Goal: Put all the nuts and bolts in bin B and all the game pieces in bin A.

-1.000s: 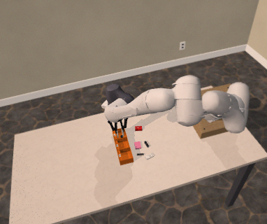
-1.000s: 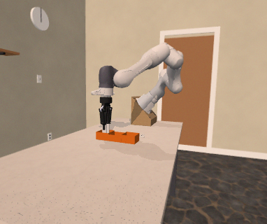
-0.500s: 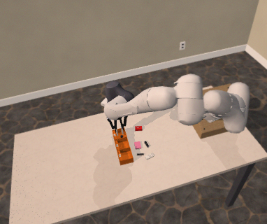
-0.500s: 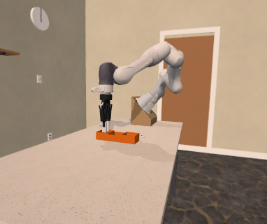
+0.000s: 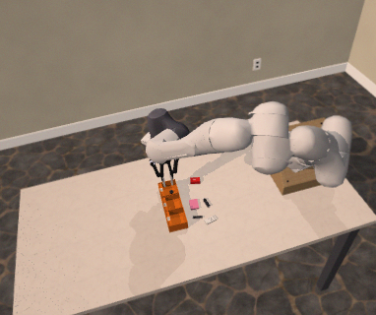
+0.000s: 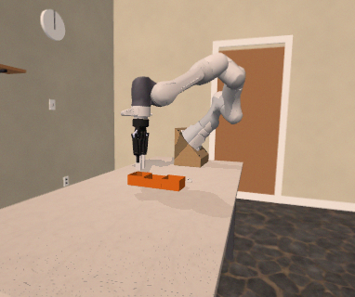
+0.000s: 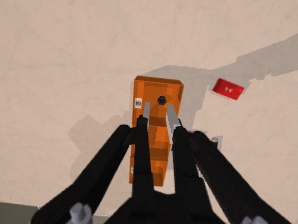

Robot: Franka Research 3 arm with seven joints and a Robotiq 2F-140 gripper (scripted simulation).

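The fingers are standing a little apart with nothing between them — two slim grey pads [image 7: 172, 116] on glossy black linkages, hanging in the lower middle of the wrist view above the end compartment of the orange bin [image 7: 170, 90]. A small dark nut [image 7: 161, 100], rounded and matte, is lying on the floor of that end compartment, showing in the gap just beyond the fingertips. The bin is a long, boxy tray with thin flat walls, divided into cells along its length; a small white label [image 7: 138, 103] is sitting on its left wall, its marking too small to read.

In the top view, the bin [image 5: 177, 220] is lying near the middle of the frame on the pale, finely speckled surface [image 5: 77, 236]. Just right of it, several small things are resting apart from one another: a flat red piece [image 5: 195, 180] above, a pink square block [image 5: 194, 203], a short dark bolt-like piece [image 5: 207, 202], a thin black sliver [image 5: 197, 217] and a small white tile [image 5: 211, 220] below.

The smooth white arm [image 5: 234, 135] is reaching in from the right of the frame, its rounded segments rising from a tan wooden base [image 5: 293, 186] at the surface's right side.
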